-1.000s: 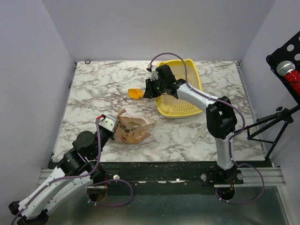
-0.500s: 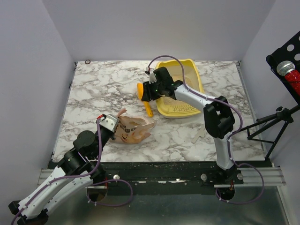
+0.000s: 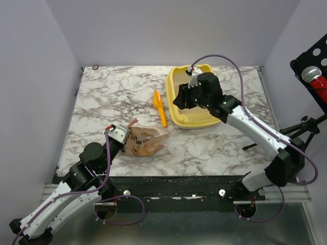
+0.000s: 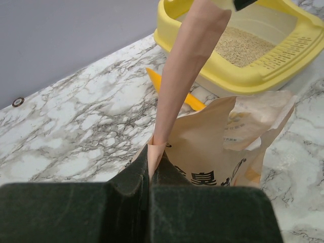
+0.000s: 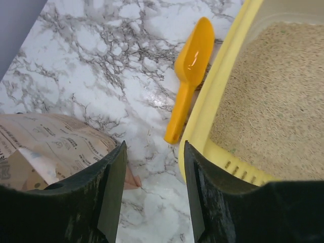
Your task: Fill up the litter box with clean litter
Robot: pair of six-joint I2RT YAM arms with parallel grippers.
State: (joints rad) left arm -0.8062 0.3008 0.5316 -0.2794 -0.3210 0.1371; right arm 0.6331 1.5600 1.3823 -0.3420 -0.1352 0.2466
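The yellow litter box point(image 3: 175, 109) stands at the back right of the marble table, with beige clean litter point(image 5: 273, 101) covering its floor; it also shows in the left wrist view point(image 4: 263, 83). My right gripper point(image 3: 185, 98) is open and empty, hovering over the box's left rim point(image 5: 217, 101). The orange scoop point(image 3: 160, 107) lies on the table just left of the box. My left gripper point(image 4: 150, 162) is shut on a pinched edge of the pinkish-tan litter bag point(image 3: 145, 140), which stands open near the front left.
A black microphone stand point(image 3: 306, 122) is off the table's right edge. A small dark ring point(image 3: 95, 67) lies at the back left corner. A pale flat scrap point(image 3: 217, 145) lies on the marble in front of the litter box.
My right gripper let go of the orange scoop, which now lies on the table, and moved right and back over the litter box. The left arm and bag have not moved.
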